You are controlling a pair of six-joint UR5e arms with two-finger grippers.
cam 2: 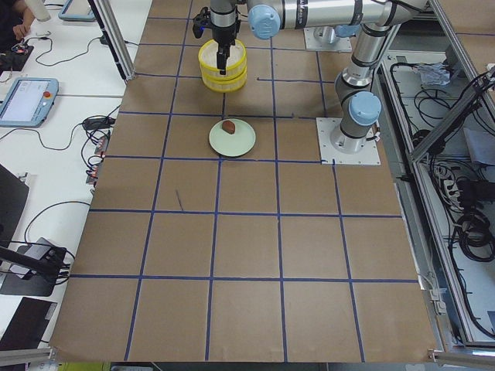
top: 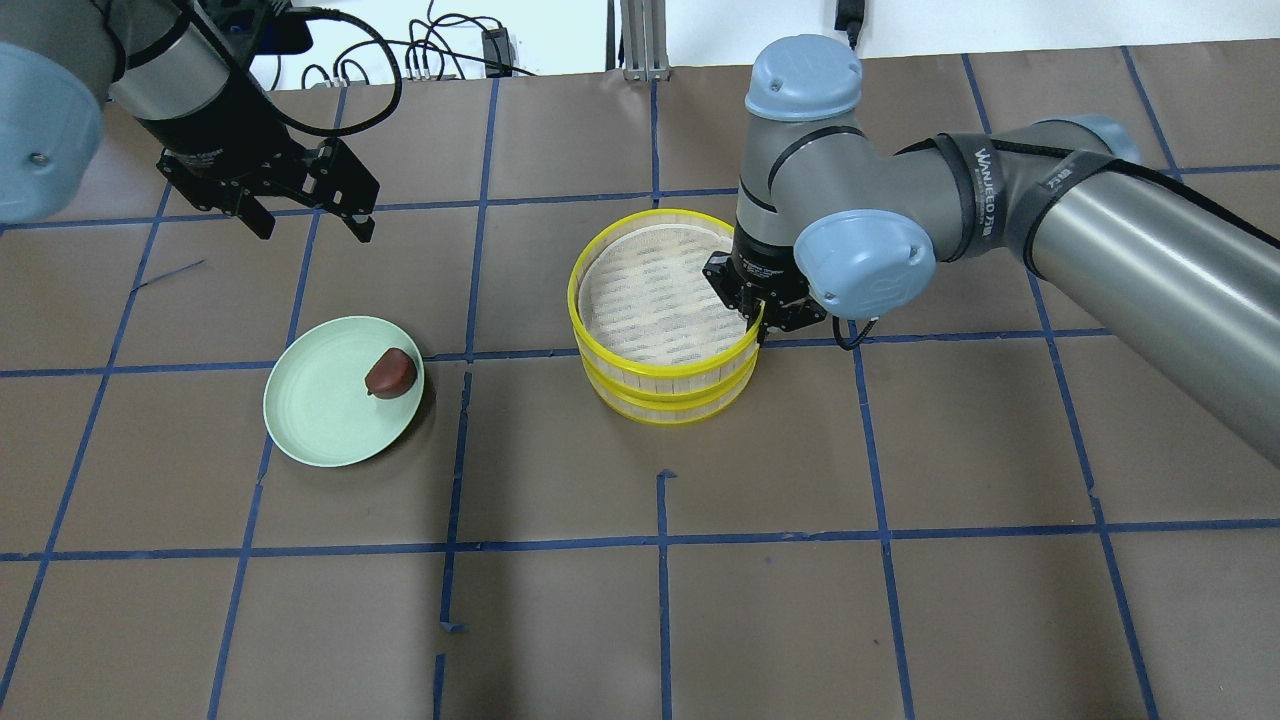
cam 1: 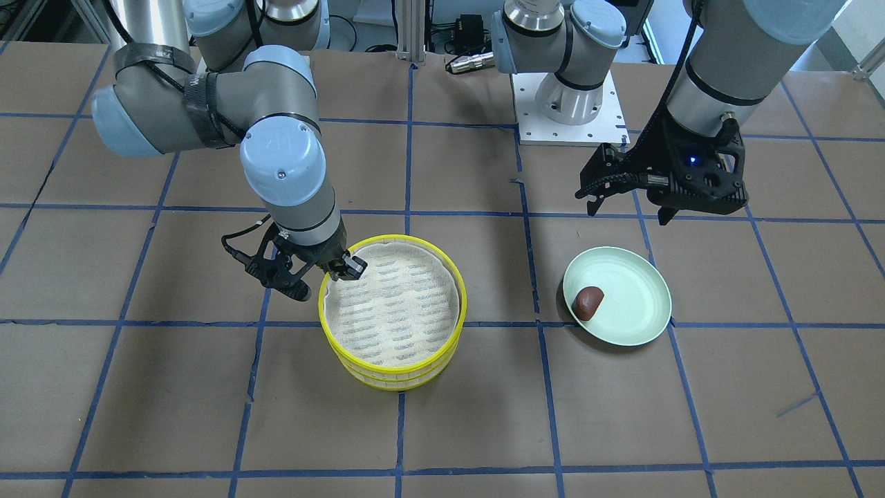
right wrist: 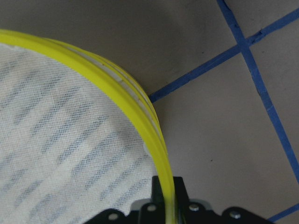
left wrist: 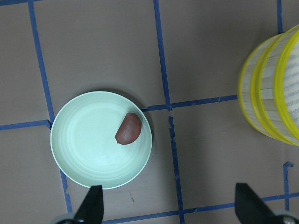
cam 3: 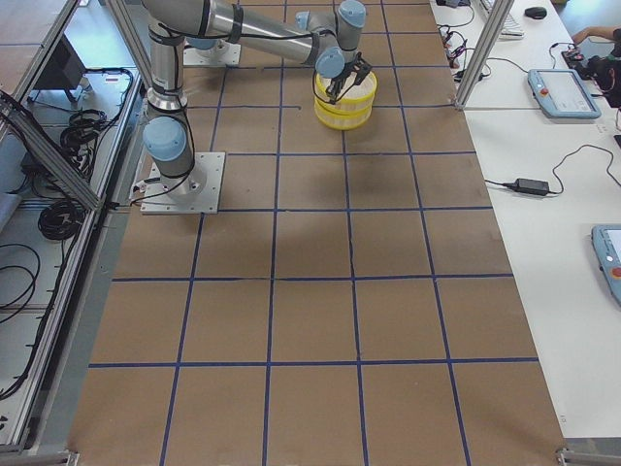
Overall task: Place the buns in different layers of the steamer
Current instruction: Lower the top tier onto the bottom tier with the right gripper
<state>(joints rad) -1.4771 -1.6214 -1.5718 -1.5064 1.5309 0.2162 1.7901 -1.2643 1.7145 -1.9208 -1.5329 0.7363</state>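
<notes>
Two steamer layers stand stacked mid-table, the upper layer (cam 1: pixel 395 305) on the lower layer (cam 1: pixel 394 380); its whitish liner is bare. My right gripper (cam 1: pixel 339 270) is shut on the upper layer's yellow rim (right wrist: pixel 140 119), one finger inside and one outside. The dark reddish-brown bun (cam 1: pixel 588 302) lies on the pale green plate (cam 1: pixel 632 308). My left gripper (cam 1: pixel 626 207) hangs open and empty above the table beside the plate; in its wrist view the bun (left wrist: pixel 129 129) and plate (left wrist: pixel 88 154) lie below. The white bun is hidden.
Brown paper with a blue tape grid covers the table (top: pixel 880 600). The left arm's base plate (cam 1: pixel 570 114) sits at the back. The stacked steamer (left wrist: pixel 271 98) shows at the right edge of the left wrist view.
</notes>
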